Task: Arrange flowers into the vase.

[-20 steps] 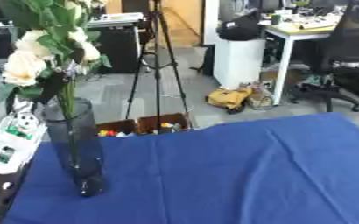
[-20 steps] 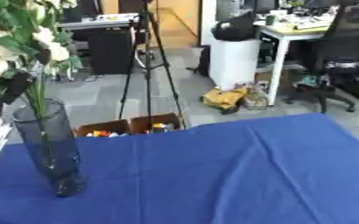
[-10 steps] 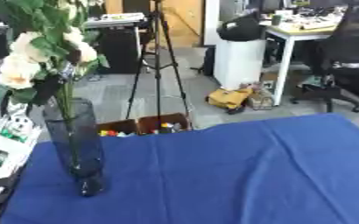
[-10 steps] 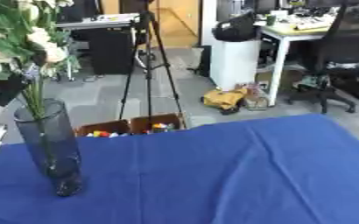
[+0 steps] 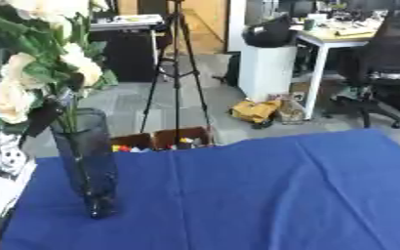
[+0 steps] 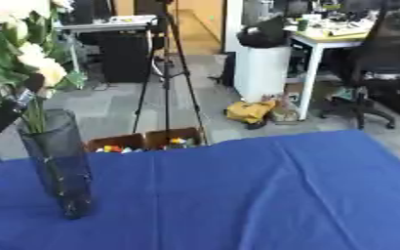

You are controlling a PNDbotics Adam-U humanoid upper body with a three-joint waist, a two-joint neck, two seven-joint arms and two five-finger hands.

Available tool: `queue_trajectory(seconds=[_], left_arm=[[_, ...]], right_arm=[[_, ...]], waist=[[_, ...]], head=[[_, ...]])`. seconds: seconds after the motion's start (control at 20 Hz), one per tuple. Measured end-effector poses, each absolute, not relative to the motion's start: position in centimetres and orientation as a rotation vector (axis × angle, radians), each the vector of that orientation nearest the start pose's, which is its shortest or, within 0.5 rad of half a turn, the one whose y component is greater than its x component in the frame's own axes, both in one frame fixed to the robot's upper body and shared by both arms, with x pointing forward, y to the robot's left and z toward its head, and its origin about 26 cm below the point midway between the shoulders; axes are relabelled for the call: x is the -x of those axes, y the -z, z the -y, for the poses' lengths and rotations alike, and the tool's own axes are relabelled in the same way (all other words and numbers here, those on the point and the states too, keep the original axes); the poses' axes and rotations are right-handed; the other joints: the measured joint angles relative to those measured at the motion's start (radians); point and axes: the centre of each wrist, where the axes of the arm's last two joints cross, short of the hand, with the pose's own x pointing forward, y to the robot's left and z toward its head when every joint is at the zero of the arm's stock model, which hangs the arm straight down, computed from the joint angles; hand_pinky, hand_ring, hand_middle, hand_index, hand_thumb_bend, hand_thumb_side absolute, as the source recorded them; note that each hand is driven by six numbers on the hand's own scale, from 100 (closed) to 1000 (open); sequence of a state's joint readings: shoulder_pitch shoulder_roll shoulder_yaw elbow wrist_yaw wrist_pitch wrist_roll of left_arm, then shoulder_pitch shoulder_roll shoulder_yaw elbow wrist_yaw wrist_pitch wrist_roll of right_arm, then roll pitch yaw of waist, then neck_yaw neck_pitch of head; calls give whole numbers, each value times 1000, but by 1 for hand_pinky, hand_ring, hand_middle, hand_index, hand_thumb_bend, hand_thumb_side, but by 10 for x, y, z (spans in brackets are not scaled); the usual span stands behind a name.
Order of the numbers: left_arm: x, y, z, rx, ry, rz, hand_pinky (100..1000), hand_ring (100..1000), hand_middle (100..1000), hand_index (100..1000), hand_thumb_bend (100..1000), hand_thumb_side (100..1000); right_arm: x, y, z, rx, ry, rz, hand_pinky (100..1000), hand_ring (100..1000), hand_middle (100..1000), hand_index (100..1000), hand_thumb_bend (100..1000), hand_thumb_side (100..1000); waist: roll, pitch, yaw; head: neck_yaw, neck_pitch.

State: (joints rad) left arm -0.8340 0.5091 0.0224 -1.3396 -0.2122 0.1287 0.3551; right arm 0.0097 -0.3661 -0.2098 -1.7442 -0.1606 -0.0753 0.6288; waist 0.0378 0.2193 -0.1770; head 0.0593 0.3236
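Note:
A tall dark glass vase [image 5: 86, 161] stands upright on the blue tablecloth [image 5: 263, 195] at the left. A bunch of cream flowers [image 5: 77, 68] with green leaves rises out of it, and the stems reach down inside the glass. My left hand [image 6: 14, 108] comes in from the left edge, dark and blurred. It is curled on the stems just above the vase's rim. Its white forearm [image 5: 0, 181] shows lower at the left edge. My right hand shows in neither view.
The cloth-covered table fills the lower half, and its far edge runs behind the vase. Beyond the table stand a tripod [image 5: 176, 73], a cardboard box of coloured things [image 5: 156, 141], a white bin [image 5: 268, 68], a desk and an office chair [image 5: 387, 73].
The flowers and my left forearm have shifted a little. The vase itself has stayed in place.

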Motion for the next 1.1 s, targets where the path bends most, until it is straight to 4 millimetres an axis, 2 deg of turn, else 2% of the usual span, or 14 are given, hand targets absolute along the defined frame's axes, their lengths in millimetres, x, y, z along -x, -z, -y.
queue_trajectory(seconds=[0.35,0.4,0.75,0.8,0.85,1.1], left_arm=[[-420,-269,-302,-868,137,2082,513,558,566,711,836,692],[-420,-270,-301,-870,138,2082,523,568,585,735,897,704],[-415,-260,-299,-859,125,2063,523,568,585,735,897,704],[-414,-260,-299,-860,122,2061,578,562,584,746,894,721],[-414,-259,-300,-859,113,2056,578,561,583,746,893,722],[-404,-236,-307,-837,25,2012,577,560,581,745,890,727]], right_arm=[[-266,-78,373,-130,-627,1727,992,1000,590,1000,163,492],[-266,-78,373,-130,-627,1727,993,1000,590,1000,163,493],[-265,-77,373,-131,-625,1724,993,1000,590,1000,163,493],[-265,-77,373,-131,-625,1724,993,1000,590,1000,161,494],[-265,-77,374,-130,-623,1723,993,1000,590,1000,161,494],[-264,-75,373,-128,-612,1728,993,1000,591,1000,160,495]], waist=[[-4,0,0],[-4,0,0],[-10,0,5],[-10,0,5],[-13,0,10],[-27,0,19]], head=[[-1,0],[-1,0],[-8,0],[-9,0],[-10,0],[-17,0]])
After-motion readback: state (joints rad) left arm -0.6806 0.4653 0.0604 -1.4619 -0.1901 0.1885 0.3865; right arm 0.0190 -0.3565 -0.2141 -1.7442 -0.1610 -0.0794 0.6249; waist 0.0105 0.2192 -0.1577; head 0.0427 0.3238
